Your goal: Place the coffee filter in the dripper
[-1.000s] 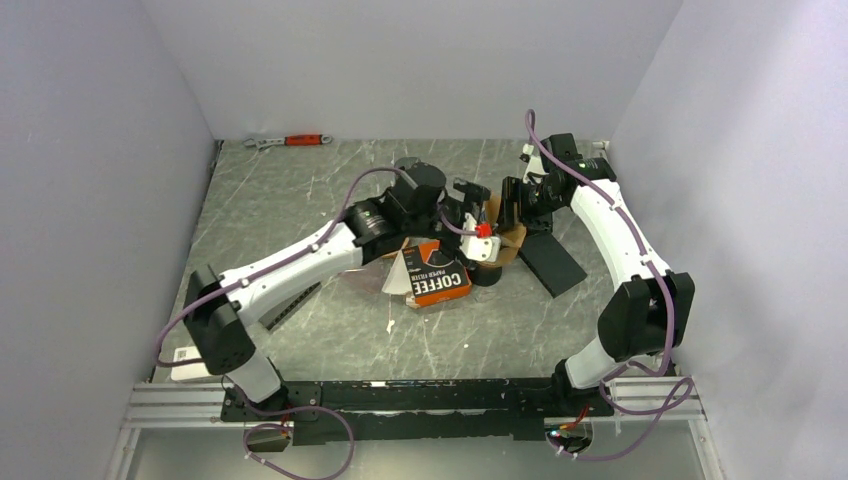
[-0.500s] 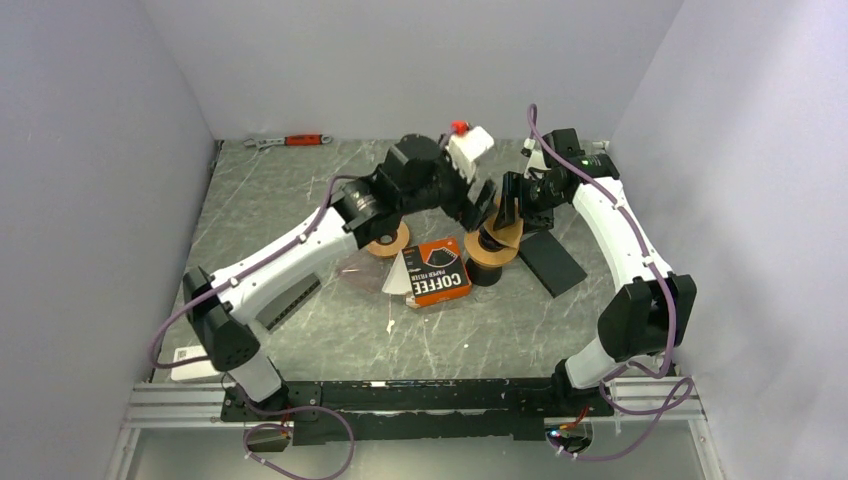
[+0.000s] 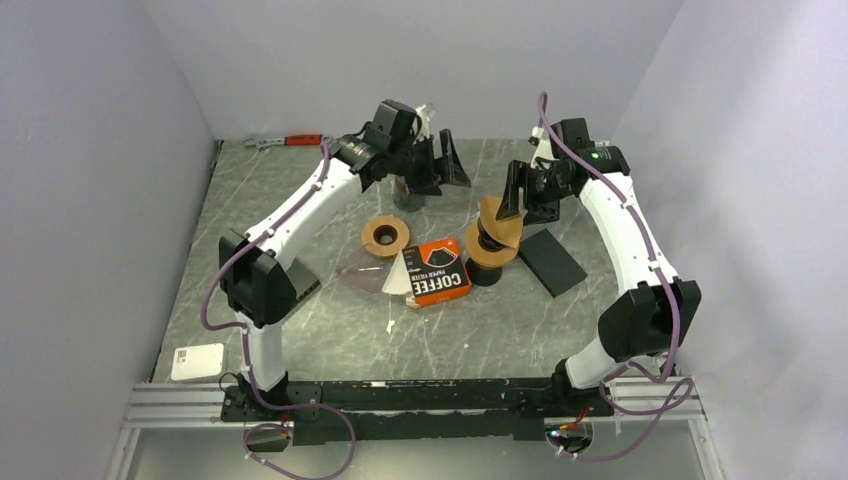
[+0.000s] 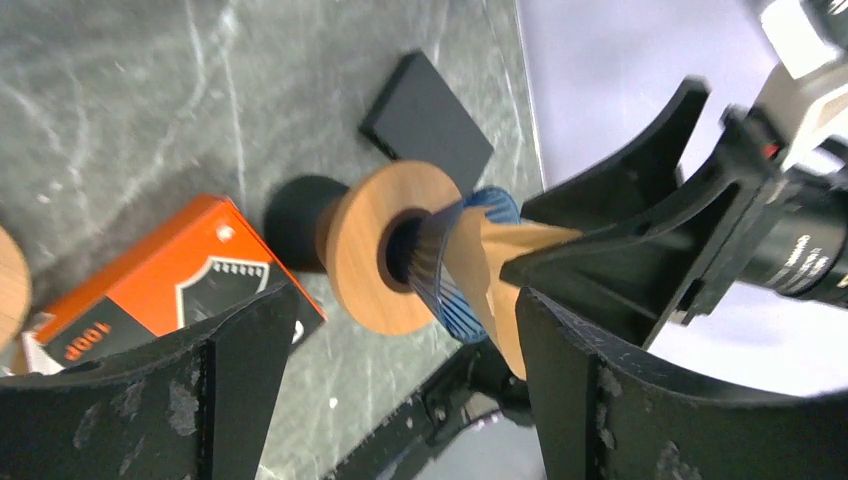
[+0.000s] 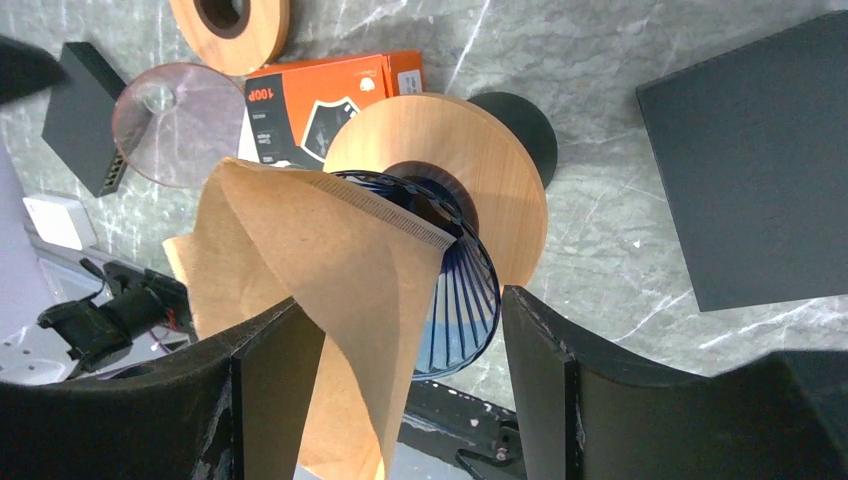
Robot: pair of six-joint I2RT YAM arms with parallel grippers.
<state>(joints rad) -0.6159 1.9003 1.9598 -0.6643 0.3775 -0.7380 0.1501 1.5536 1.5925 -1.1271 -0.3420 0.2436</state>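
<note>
Found the brown paper cone coffee filter (image 3: 500, 212) (image 5: 300, 300) only partly inside the blue ribbed glass dripper (image 3: 487, 250) (image 5: 465, 300) with the round wooden collar. Pointed end down in the mouth, wide end sticking up and out, tilted towards the far right corner; not seated against the ribs. Noted the dripper upright on a black round foot, a little right of the middle of the grey marbled bench (image 3: 250, 180).

Saw the right gripper (image 3: 527, 190) (image 5: 405, 310) just above and behind the filter, fingers (image 5: 270, 400) spread wide on either side of paper and glass, nothing pinched. Cannot tell whether one finger brushes the paper.

Saw the left gripper (image 3: 440, 172) (image 4: 400, 300) raised near the far edge, left of the dripper, fingers (image 4: 230, 390) parted and empty.

Just left of the dripper: orange-and-black cardboard box (image 3: 440, 272) marked COFFEE PAPER FILTER, lying flat. Against its left side, a white paper cone (image 3: 398, 272) and a clear pinkish round disc (image 3: 358, 272). Farther back, a second round wooden ring (image 3: 385, 235), flat. Near the dripper's right, a black flat rectangular slab (image 3: 552, 262). At the far left corner, a red-handled spanner (image 3: 295, 141). By the near left corner, a small white flat box (image 3: 197, 360).
</note>
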